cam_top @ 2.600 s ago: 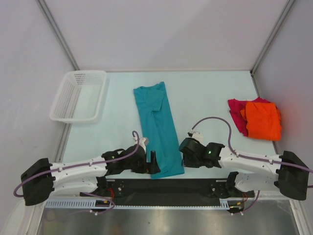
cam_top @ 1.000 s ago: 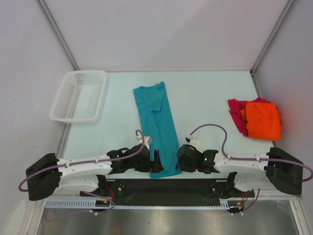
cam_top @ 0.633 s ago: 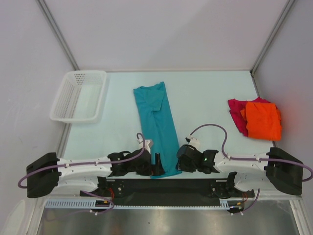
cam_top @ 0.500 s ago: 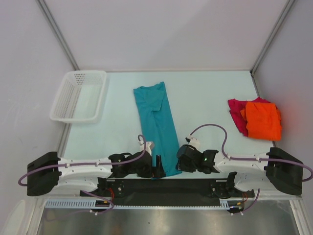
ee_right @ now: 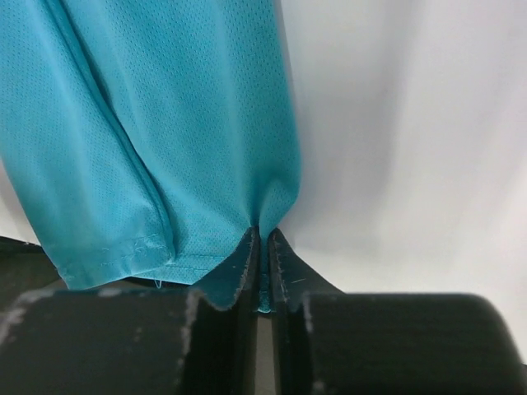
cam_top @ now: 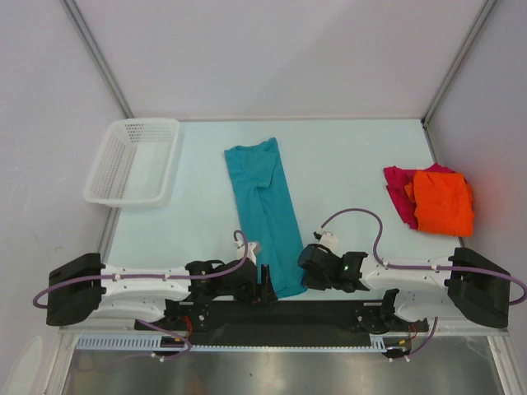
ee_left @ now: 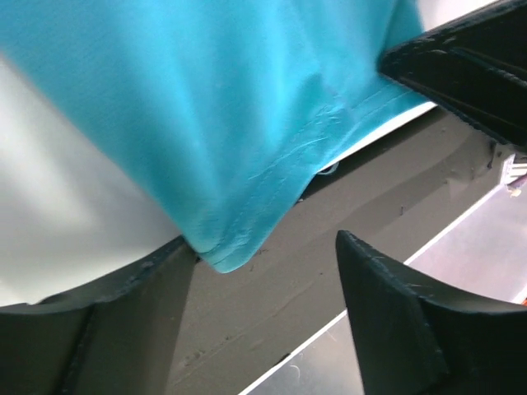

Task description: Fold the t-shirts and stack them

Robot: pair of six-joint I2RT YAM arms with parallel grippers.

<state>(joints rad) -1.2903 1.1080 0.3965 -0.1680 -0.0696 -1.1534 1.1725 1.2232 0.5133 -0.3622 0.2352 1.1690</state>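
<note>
Teal-blue t-shirt (cam_top: 265,210): long narrow strip lying mid-counter (cam_top: 346,164). Right hand (ee_right: 262,243): closed tight, pinching the strip's near right hem corner. Left hand (ee_left: 262,255): fingers spread, straddling the near left hem corner, unclamped. Orange t-shirt (cam_top: 443,202) overlaps magenta-red t-shirt (cam_top: 397,185), far right.

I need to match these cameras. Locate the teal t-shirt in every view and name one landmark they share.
Top external: the teal t-shirt lies in the centre as a long strip running near to far.
Left wrist: it fills the top, with a corner drooping between the fingers of the open left gripper.
Right wrist: it is upper left, its edge pinched in the shut right gripper.
Shared landmark: the stitched near hem.
</note>
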